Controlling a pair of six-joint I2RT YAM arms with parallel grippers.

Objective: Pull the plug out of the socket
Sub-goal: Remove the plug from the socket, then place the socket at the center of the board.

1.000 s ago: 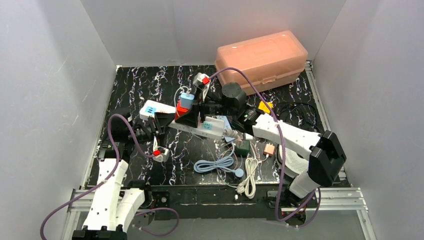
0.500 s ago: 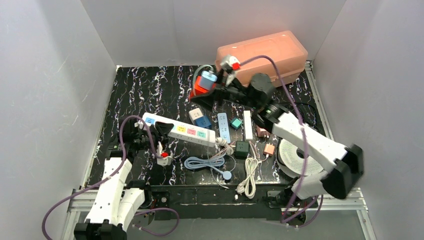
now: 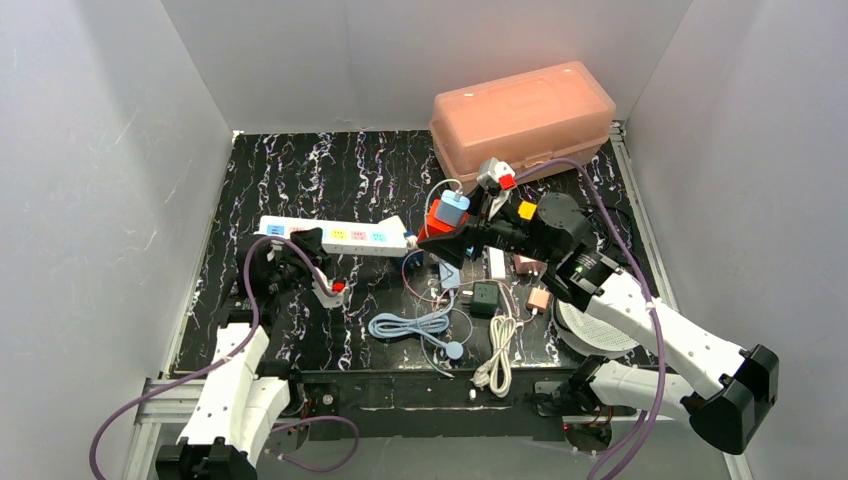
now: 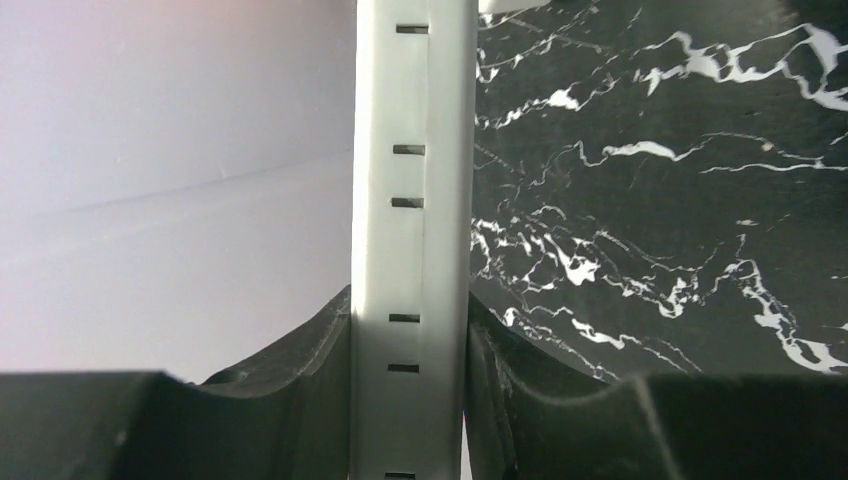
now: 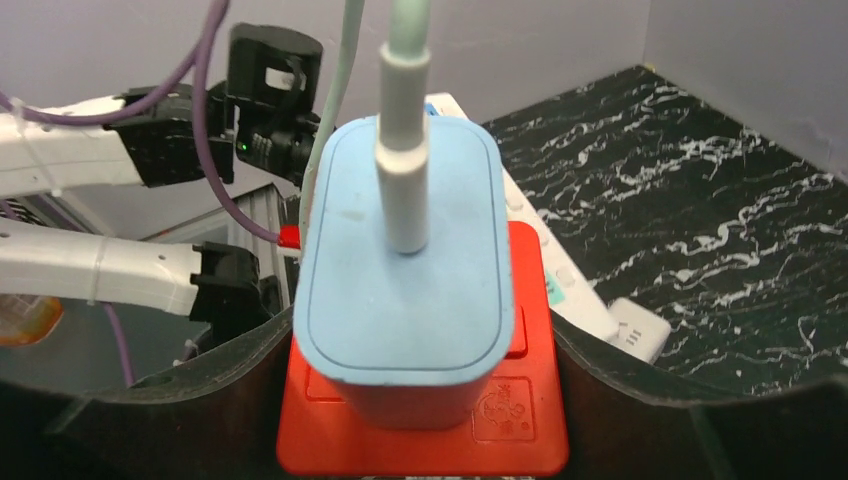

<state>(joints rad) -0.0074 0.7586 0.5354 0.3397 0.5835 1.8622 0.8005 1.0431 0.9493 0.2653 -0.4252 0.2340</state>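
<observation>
The right gripper is clamped on a red adapter block, one finger on each side of it. A blue charger plug is still seated in the top of the block, with a pale cable running up out of it. Half a second ago this gripper held the same pair high toward the far edge of the tabletop, close to the pink storage box. Now it is nearer the middle of the tabletop and further right.

The left gripper grips the white power strip near its left end, and its wrist view shows the strip edge-on between both fingers. The strip has swung since the earlier frame. It then slanted toward the near edge, and it now lies almost parallel to the far edge and further back. Its right end is just beside the red block, and the block is not plugged into any of its sockets.
</observation>
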